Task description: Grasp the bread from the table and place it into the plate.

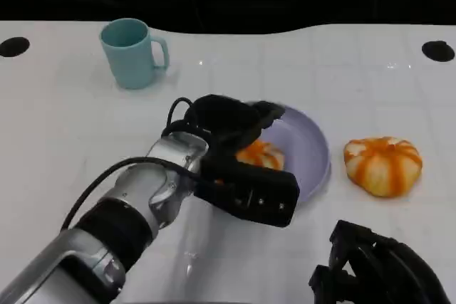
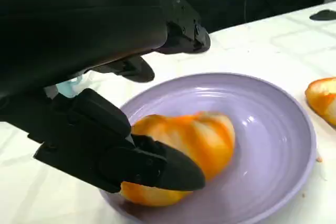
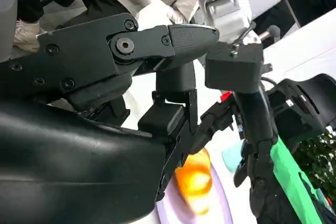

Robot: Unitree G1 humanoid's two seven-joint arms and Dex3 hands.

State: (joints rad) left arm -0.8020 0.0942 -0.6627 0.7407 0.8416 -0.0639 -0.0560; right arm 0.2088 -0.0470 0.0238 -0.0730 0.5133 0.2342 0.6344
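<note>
Bread (image 2: 184, 150) lies inside the plate (image 2: 273, 145), at its 9 o'clock side; left hand (image 2: 113, 145) fingers are spread open around it. Release is done. Right hand (image 1: 377, 268) idle, fingers curled.

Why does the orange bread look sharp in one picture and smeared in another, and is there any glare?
In the left wrist view the bread on the plate is fairly crisp, with a small shine on the plate's glaze; in the right wrist view it is a soft orange blur behind the right hand; in the head view, faint ceiling reflections dot the glossy table.
</note>
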